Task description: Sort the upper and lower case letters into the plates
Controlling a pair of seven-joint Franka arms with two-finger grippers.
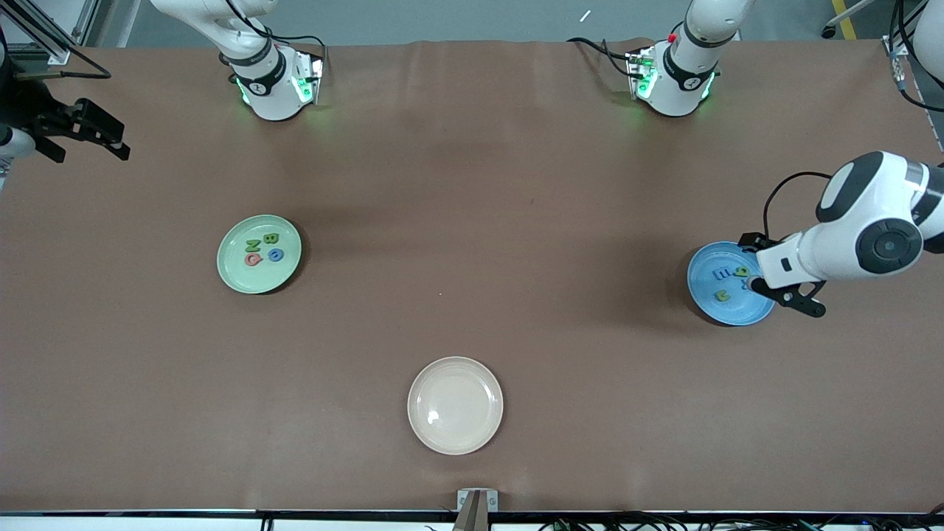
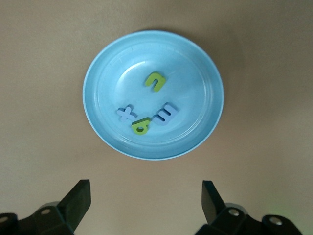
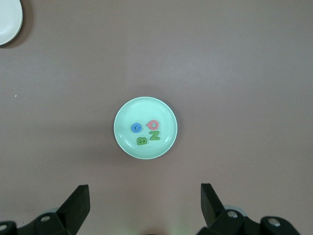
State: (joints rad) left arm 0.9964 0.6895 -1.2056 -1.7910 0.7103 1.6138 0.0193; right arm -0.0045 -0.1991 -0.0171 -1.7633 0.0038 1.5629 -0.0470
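Front view table: a brown table (image 1: 472, 221) carries three plates, well apart from one another.
Cream plate: the cream plate (image 1: 455, 405) lies nearest the front camera and holds nothing.
Green plate: the green plate (image 1: 259, 254) lies toward the right arm's end of the table and holds four letters, a green B (image 1: 270, 238), a green N (image 1: 252, 246), a blue G (image 1: 276, 255) and a red Q (image 1: 253, 259).
Blue plate: the blue plate (image 1: 719, 304) lies toward the left arm's end and holds four letters, a green n (image 2: 155, 81), a blue m (image 2: 165, 113), a blue x (image 2: 125, 114) and a green g (image 2: 142, 127).
Left gripper: the left gripper (image 2: 146, 200) hangs over the blue plate's edge, fingers spread wide, holding nothing.
Right gripper: the right gripper (image 3: 145, 205) waits high at the table's edge, looking down at the green plate, fingers spread, empty.
Progress: all eight letters appear sorted, capitals in green, small ones in blue.
Doing it well: probably lift the left arm straight up, so the fingers clear the rim without nudging the plate.
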